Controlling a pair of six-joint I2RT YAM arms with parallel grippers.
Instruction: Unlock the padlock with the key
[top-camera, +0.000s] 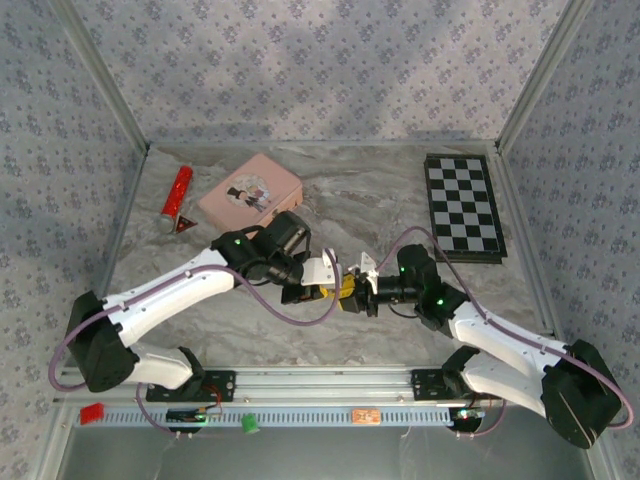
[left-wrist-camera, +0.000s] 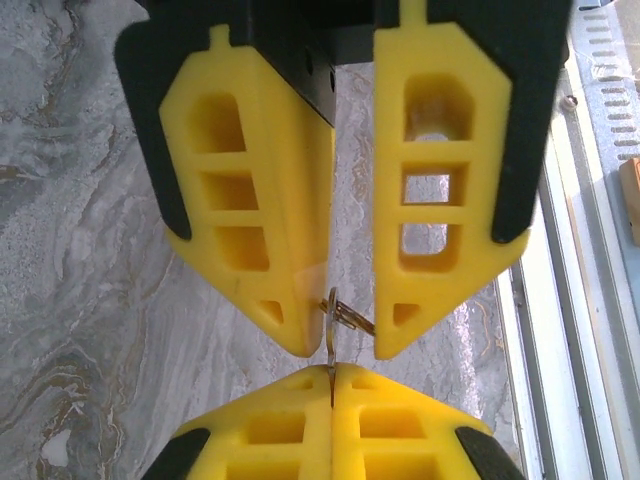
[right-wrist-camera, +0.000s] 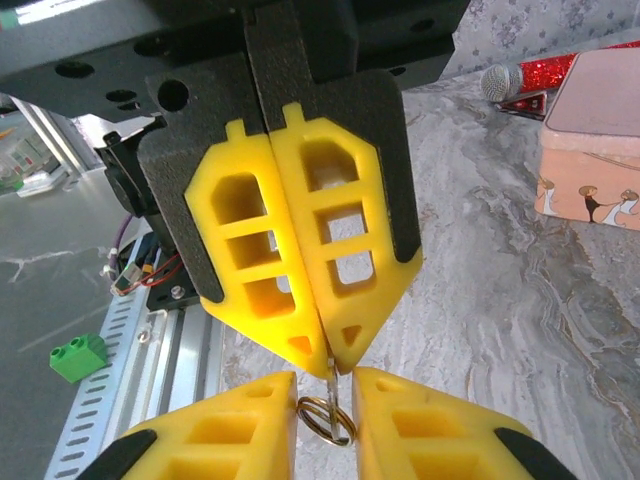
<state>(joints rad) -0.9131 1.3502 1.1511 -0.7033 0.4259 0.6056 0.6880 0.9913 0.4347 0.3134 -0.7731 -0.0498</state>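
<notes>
From the top camera I see my two arms meet nose to nose in the middle of the table (top-camera: 330, 340), near the front edge. The left gripper (top-camera: 322, 291) and the right gripper (top-camera: 362, 293) are tip to tip there. From up high, the small stuff between them is too tiny for me to make out.

The wrist cameras help. In the right wrist view, the left gripper's yellow fingers (right-wrist-camera: 270, 270) are pressed tight together. A thin bit of metal, the key (right-wrist-camera: 330, 372), sticks out from between their tips. A little metal ring (right-wrist-camera: 325, 417) hangs on its end. The ring sits in the gap between the right gripper's two fingers, which poke up from the bottom of this view.

The left wrist view shows the same spot from the other side. Here the right gripper's fingers (left-wrist-camera: 250, 200) have a narrow gap between them, and the ring lies right between the tips. I cannot tell if the tips touch it.

The top camera gives me the wider table. A pink tin (top-camera: 250, 190) sits behind the left arm, with a red glitter stick (top-camera: 176, 195) just left of it. A checkerboard (top-camera: 463, 207) lies at the back right. The right wrist view catches the tin and the stick too, plus a green block (right-wrist-camera: 80, 357) by the front rail.
</notes>
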